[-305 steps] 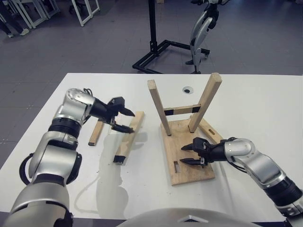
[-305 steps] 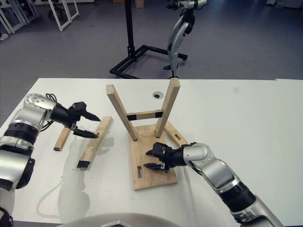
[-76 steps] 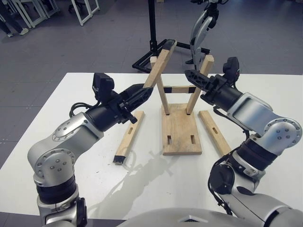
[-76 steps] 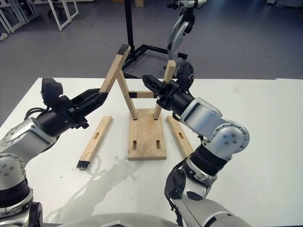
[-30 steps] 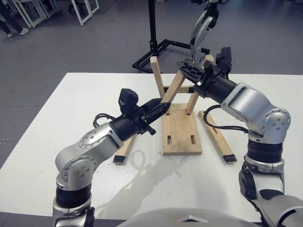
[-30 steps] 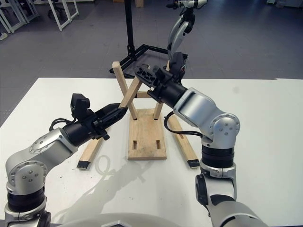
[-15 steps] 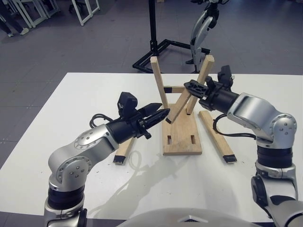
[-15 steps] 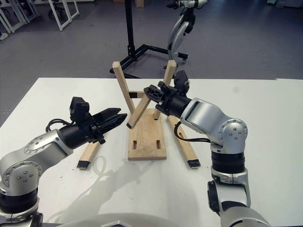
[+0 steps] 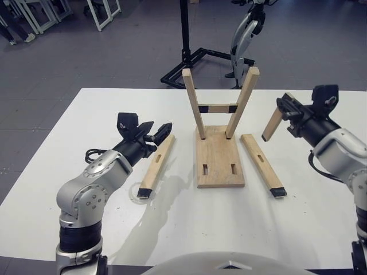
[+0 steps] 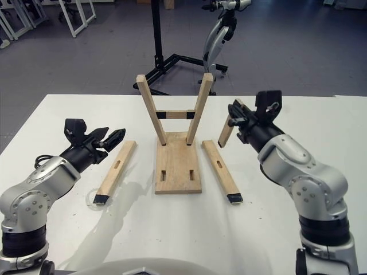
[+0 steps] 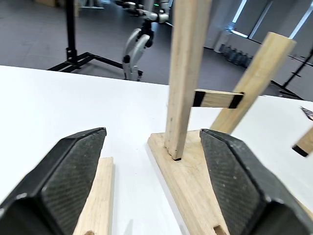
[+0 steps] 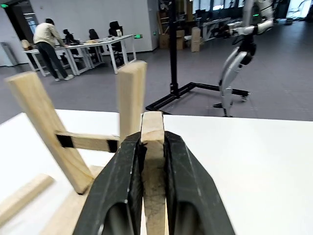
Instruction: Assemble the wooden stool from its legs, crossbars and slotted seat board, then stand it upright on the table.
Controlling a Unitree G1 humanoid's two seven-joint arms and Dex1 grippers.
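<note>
Wood: seat (image 9: pixel 219 157) lies flat on the desk (image 9: pixel 321 212), two legs (image 9: pixel 193 103) and a crossbar (image 9: pixel 217 108) standing in its far slots. Right tool (image 9: pixel 288 110) clamps a short bar (image 9: pixel 272 125) aloft beside the seat (likely the second crossbar, kept clear for fitting). Left tool (image 9: pixel 156 133) gapes empty over the left loose leg (image 9: pixel 156 161), held level well above it.

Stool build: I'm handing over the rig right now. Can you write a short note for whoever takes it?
Left end effector: open, empty, by the far end of the left loose bar.
Right end effector: shut on a short wooden piece, held in the air right of the seat board.
Done: two legs joined by a crossbar stand in the board's far end.
To do: near slots empty; right loose bar lies flat on the table; stool not yet upright.
</note>
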